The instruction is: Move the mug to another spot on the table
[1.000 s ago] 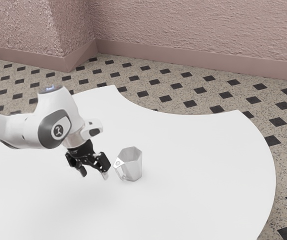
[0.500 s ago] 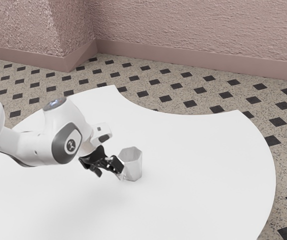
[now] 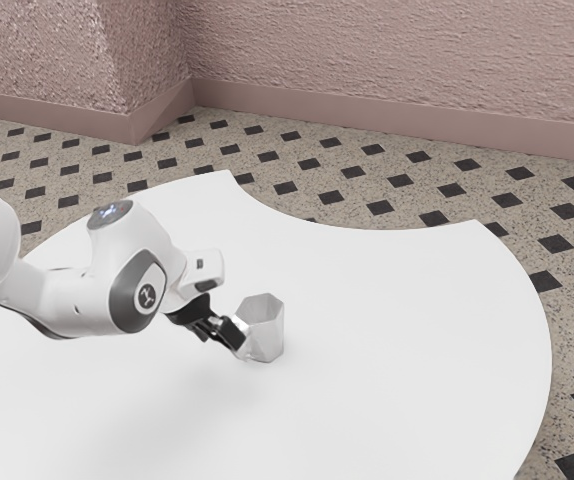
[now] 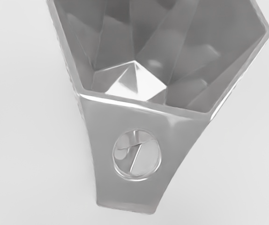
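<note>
Mug and gripper meet on the white table, in the part of it toward the exterior view's left. The mug is silver-grey, cut in flat facets with an angular rim, and it stands upright on the tabletop with its mouth open to the ceiling. Its handle points toward the exterior view's left, straight at our hand.

Our arm comes in low from the exterior view's left, bent close above the table, and the black gripper sits right at the handle, level with the mug's upper half. From this side the dark hand and the handle run together, so we cannot tell whether we are grasping the handle or merely standing loose at it.

In the wrist view we look down into the mug. Its inner walls fall in grey facets to a bright patch at the bottom. The handle is a broad flat strap, and it runs from the rim toward the camera, narrowing as it comes. It carries a round embossed badge near its middle. White tabletop shows on both sides of the mug.

Beyond the table lies a speckled floor with dark diamond tiles, and behind that a rough pink wall.
</note>
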Motion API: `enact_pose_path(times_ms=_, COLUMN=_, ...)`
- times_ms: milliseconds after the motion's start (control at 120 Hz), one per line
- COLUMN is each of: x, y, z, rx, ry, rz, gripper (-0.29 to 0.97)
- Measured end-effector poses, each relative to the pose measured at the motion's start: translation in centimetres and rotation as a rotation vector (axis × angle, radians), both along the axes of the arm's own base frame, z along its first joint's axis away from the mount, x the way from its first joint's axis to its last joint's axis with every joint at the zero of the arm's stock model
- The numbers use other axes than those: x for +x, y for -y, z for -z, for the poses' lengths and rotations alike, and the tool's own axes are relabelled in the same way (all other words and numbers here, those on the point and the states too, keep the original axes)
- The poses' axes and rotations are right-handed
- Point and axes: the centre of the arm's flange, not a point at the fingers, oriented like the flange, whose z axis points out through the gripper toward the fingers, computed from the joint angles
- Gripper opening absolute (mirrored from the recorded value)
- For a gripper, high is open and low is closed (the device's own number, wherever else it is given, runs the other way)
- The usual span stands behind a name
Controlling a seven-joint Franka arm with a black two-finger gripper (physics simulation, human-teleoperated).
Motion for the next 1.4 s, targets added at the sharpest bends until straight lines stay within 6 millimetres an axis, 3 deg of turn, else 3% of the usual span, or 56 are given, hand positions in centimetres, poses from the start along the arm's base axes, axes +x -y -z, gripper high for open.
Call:
enact_pose_path(times_ms=275, x=0.9, y=-2.2, z=0.5, rx=0.012, ry=0.026, rz=0.005, gripper=0.68)
enact_pose_path(times_ms=883, x=1.7, y=1.9, z=0.8, rx=0.037, ry=0.072, rz=0.182, gripper=0.67)
enact_pose_path(times_ms=1400, x=3.1, y=1.4, z=1.4, rx=0.050, ry=0.081, rz=0.207, gripper=0.67)
